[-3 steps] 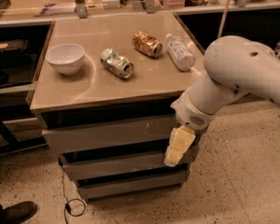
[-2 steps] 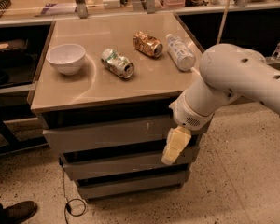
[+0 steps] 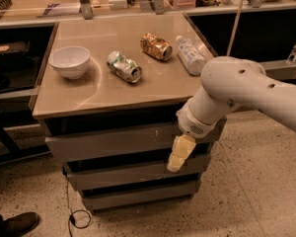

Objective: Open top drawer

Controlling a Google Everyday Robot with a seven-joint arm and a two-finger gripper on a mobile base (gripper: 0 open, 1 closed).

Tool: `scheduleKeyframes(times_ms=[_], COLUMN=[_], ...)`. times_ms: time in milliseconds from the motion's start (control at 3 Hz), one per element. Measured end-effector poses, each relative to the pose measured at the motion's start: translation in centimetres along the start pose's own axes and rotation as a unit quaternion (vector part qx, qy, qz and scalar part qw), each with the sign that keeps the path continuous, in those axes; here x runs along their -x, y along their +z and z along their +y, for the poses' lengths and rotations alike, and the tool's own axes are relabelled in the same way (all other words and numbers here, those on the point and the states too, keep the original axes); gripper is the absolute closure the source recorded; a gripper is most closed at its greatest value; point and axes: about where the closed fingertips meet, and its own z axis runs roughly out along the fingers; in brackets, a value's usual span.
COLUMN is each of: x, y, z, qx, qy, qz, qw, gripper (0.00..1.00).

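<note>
The top drawer (image 3: 108, 143) is the widest grey slanted front panel, just under the tabletop of the metal cabinet, with pale scratches right of centre. It sits pushed in. My gripper (image 3: 174, 165) is pale yellow and hangs downward from the white arm (image 3: 237, 90), in front of the right part of the drawer stack. Its tip lies over the lower edge of the top drawer and the second drawer front (image 3: 118, 174). The arm hides the right end of the top drawer.
On the tabletop (image 3: 89, 95) stand a white bowl (image 3: 69, 60), a crushed green-white can (image 3: 124, 66), a crushed brown can (image 3: 156, 46) and a lying plastic bottle (image 3: 190, 55). A third drawer front (image 3: 138, 195) is lowest. A shoe (image 3: 17, 223) and a cable (image 3: 74, 216) are on the floor at the left.
My arm and gripper have shifted a little to the left across the drawer fronts, and moved a little lower. The drawers have not moved.
</note>
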Motion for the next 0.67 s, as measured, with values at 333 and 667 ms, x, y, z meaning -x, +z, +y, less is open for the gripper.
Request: scheduleKeyframes(times_ms=[333,667], x=[-1.6,-2.8], y=[1.9,3.2], z=[-0.3,-1.2], qx=[0.0,-0.007], qy=[0.027,0.041], qz=[0.002,0.006], qw=[0.9996,0.9991], gripper=[0.0,0.0])
